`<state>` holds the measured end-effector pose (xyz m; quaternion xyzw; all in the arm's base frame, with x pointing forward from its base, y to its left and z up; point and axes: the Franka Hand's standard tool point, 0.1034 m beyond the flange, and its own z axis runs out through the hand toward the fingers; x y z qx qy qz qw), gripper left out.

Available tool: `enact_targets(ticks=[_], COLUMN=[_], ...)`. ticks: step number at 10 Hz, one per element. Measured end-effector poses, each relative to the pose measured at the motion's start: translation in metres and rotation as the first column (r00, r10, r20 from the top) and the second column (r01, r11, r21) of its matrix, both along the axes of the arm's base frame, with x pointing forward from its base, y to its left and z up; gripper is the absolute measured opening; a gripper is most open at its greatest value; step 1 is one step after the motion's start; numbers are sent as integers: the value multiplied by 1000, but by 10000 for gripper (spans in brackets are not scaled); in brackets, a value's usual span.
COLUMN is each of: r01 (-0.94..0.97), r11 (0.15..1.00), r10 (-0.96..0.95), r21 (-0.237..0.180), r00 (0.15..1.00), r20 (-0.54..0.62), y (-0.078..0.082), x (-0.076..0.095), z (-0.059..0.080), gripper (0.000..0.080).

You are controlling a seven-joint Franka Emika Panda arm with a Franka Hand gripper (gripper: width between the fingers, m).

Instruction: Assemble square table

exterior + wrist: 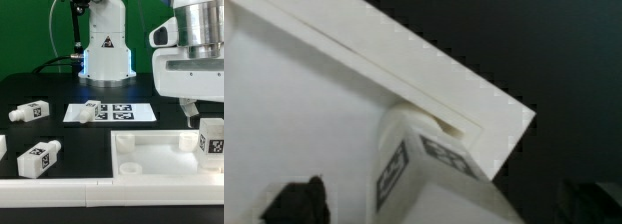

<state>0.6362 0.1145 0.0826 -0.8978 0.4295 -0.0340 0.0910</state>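
Checking in from the remote desk on the square table build, here's how it looks. The tabletop slab (pixel 150 160) lies flat on the black table (pixel 70 135), towards the exterior view's right, with its raised rim facing up. One upright leg (pixel 211 140) stands at the slab's corner on the exterior view's right, tag facing the camera, partly cut by the frame edge. The gripper (pixel 195 112) hangs right above that leg. In the exterior view I only get one finger (pixel 187 110), and it sits just beside the top of the leg on the exterior view's left, not visibly pressing on it. The wrist view is blurry: it looks down on the same leg (pixel 423 170) tucked against the slab's rim (pixel 402 70), and a dark blob that I take for a fingertip (pixel 295 203) stands apart from the leg. The jaws are apart. Four loose legs lie on their sides well away on the exterior view's left: one (pixel 30 112) on the marker board (pixel 110 112), one near it, one (pixel 40 157) closer to the camera, and one (pixel 3 148) half cut off at the edge. The marker board lies between the slab and the robot base (pixel 105 55). A long white rail (pixel 80 190) runs along the front of the table.
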Motion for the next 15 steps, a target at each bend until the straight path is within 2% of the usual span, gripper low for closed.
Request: enact_targets(ticks=[2, 4, 7, 8, 9, 10, 13, 15], r01=[-203, -543, -534, -525, -437, -383, -134, 206], r11=[979, 836, 842, 848, 898, 923, 991, 978], r10=[204, 544, 535, 526, 437, 382, 133, -204], r21=[-35, -74, -70, -68, -51, -44, -20, 23], r00=[979, 839, 845, 851, 899, 924, 990, 976], r20=[17, -9, -9, -10, -17, -26, -43, -73], y=[0, -1, 0, 0, 0, -8, -15, -14], x=[0, 7, 6, 6, 6, 8, 9, 6], z=[0, 3, 1, 0, 0, 2, 1, -3], gripper=[648, 648, 601, 426, 426, 296, 290, 288])
